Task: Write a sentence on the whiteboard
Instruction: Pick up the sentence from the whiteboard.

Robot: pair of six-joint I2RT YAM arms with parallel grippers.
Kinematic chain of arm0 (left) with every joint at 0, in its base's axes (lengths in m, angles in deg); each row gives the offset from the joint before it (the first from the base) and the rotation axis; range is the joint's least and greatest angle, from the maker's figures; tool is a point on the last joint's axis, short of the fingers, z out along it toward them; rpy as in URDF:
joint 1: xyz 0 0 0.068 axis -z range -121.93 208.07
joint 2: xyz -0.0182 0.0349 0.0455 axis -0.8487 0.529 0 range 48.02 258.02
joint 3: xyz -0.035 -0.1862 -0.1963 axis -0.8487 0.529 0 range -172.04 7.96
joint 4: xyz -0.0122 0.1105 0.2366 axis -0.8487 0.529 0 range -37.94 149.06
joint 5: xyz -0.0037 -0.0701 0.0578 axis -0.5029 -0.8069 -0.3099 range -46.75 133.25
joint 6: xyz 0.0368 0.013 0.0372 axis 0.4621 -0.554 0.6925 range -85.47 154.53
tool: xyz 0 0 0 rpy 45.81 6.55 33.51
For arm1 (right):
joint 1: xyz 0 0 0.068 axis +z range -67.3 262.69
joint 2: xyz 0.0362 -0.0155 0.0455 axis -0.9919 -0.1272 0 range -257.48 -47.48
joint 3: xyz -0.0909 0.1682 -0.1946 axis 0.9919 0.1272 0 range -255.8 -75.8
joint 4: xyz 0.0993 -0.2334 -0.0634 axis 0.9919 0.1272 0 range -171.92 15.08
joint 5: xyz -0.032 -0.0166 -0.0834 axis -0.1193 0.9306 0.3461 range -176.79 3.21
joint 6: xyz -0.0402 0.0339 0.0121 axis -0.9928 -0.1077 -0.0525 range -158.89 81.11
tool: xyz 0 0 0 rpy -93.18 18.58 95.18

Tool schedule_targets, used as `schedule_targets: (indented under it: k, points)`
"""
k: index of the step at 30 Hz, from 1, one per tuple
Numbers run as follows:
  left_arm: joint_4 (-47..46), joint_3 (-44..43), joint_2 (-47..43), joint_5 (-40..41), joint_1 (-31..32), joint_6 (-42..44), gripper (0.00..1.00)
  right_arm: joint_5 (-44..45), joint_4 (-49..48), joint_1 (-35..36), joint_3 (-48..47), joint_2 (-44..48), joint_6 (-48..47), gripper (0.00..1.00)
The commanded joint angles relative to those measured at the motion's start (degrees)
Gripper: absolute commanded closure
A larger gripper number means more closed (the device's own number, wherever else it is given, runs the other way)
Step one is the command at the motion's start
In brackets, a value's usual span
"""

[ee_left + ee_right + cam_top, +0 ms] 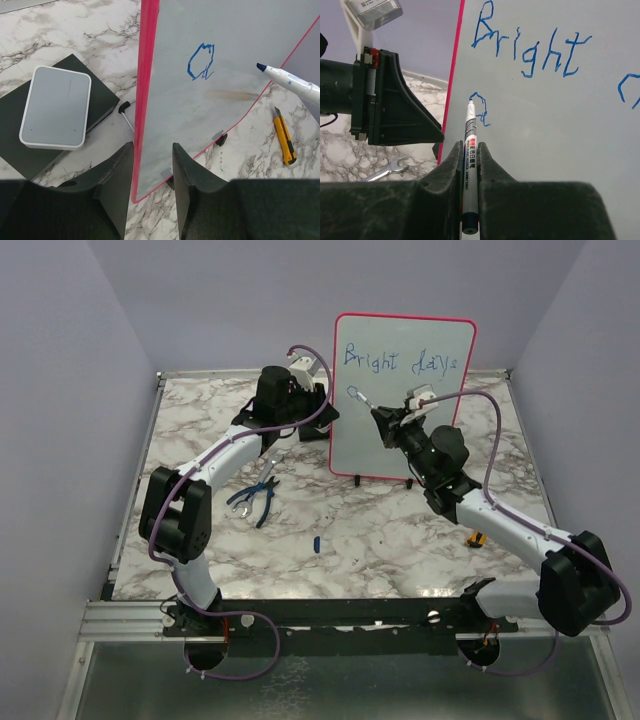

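The whiteboard (400, 435) (235, 40) (560, 150) stands upright at the back of the marble table. The sentence (400, 360) (530, 50) reads "Bright days" in blue on the top line, and a lone letter "a" (201, 62) (481, 107) sits below at the left. My right gripper (380, 417) (469, 146) is shut on a white marker (362, 400) (292, 82) (471, 135), whose tip rests at that "a". My left gripper (322, 407) (152, 145) is partly open around the board's red left edge, with one finger behind it and one in front.
Behind the board a white eraser block (57, 107) lies on a dark slab (10, 145). Blue-handled pliers (255, 500) and a silver wrench (268, 468) (385, 171) lie at front left. A blue cap (316, 542) sits mid-table, a yellow utility knife (477, 538) (284, 135) to the right.
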Motion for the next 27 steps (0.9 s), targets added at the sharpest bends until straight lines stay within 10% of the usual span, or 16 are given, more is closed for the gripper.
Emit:
schedule_targets:
  k: [1,27]
  points:
    - [0.1,0.1,-2.1,0.8,0.1,0.4,0.61,-1.2,1.6,0.2,1.0,2.7,0.0,0.99]
    - [0.3,1.4,-2.7,1.1,0.0,1.0,0.58,1.8,4.3,-2.7,2.1,7.2,0.1,0.99]
